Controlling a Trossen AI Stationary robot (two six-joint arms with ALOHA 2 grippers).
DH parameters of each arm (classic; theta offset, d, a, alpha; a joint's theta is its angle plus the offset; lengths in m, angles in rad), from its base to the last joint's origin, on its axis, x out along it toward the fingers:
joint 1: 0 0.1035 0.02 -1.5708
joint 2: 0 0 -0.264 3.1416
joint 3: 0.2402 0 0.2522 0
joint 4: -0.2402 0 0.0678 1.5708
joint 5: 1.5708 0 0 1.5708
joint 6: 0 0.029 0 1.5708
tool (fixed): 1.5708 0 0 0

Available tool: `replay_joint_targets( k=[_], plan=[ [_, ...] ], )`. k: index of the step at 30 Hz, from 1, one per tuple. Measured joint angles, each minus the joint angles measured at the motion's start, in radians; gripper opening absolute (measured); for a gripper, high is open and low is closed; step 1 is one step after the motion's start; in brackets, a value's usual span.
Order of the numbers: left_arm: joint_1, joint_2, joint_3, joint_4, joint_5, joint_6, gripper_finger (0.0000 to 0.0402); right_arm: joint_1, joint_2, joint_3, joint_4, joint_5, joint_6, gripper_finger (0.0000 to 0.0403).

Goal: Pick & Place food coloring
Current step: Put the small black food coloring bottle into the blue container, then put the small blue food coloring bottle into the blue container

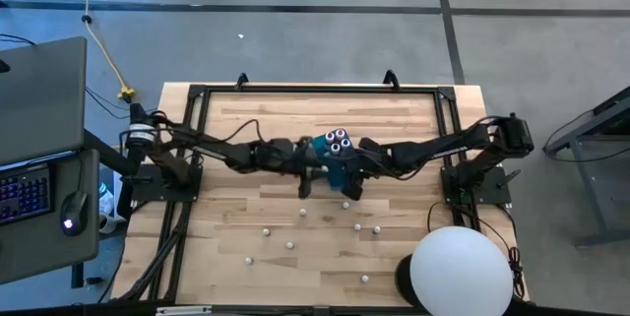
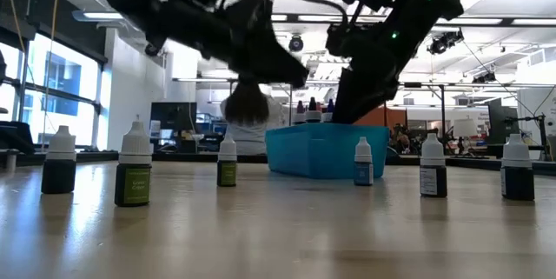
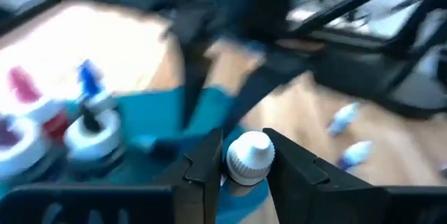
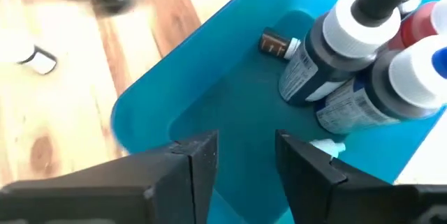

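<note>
Reaching in from the table's (image 1: 226,257) left edge, our left gripper (image 3: 241,175) pinches a small white-capped bottle (image 3: 248,158) beside the teal box (image 1: 338,170) at mid-table. Our right gripper (image 4: 241,158) hangs over the box with fingers apart, empty. Other bottles (image 1: 338,142) stand inside.

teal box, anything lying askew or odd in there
Yes: in the right wrist view one tiny brown bottle lies on its side on the floor of the teal box, beside the larger bottles that stand upright in one corner. No spill or damage shows.
</note>
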Motion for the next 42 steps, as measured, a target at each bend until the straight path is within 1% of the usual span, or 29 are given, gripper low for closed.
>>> replay_joint_targets(
  k=[3,7,10,13,15,17,20,23,25,27,29,32,37,42],
  plan=[
    [0.055,0.006,-0.001,-0.008,0.024,0.0,0.01,0.016,-0.024,0.0,-0.012,-0.007,-0.003,0.012],
    [0.11,0.06,0.014,-0.047,0.082,-0.001,0.0101,0.048,-0.05,0.0,-0.005,-0.049,-0.002,0.0105],
    [0.118,0.093,0.051,-0.05,0.09,0.023,0.0103,0.079,-0.052,0.0,0.003,-0.107,-0.009,0.0098],
    [0.116,0.096,0.084,-0.124,0.087,0.054,0.011,0.119,-0.051,0.0,0.013,-0.161,-0.023,0.0095],
    [0.115,0.097,0.11,-0.181,0.085,0.076,0.012,0.155,-0.05,0.0,0.014,-0.168,-0.027,0.0096],
    [0.115,0.097,0.132,-0.232,0.084,0.093,0.0133,0.196,-0.049,0.0,0.012,-0.14,-0.058,0.0102],
    [0.115,0.097,0.154,-0.28,0.057,0.101,0.0154,0.254,-0.049,0.0,0.012,-0.066,-0.105,0.0118],
    [0.116,0.096,0.179,-0.275,0.045,0.101,0.0164,0.288,-0.042,0.0,0.014,0.017,-0.065,0.014],
    [0.116,0.096,0.197,-0.279,0.056,0.1,0.0165,0.299,-0.026,0.0,0.018,0.069,-0.025,0.0157],
    [0.116,0.096,0.221,-0.284,0.072,0.1,0.0165,0.304,0.005,0.0,0.018,0.097,-0.002,0.0174],
    [0.116,0.096,0.243,-0.296,0.088,0.099,0.0166,0.304,0.038,0.0,0.017,0.114,0.014,0.0189],
    [0.115,0.096,0.27,-0.331,0.092,0.098,0.0166,0.302,0.082,0.0,0.02,0.111,0.034,0.0202],
    [0.116,0.096,0.277,-0.339,0.092,0.098,0.0166,0.301,0.134,0.0,0.033,0.103,0.036,0.0204],
    [0.116,0.096,0.278,-0.339,0.092,0.098,0.0166,0.275,0.164,0.0,0.101,0.094,0.035,0.0197]
  ],
)
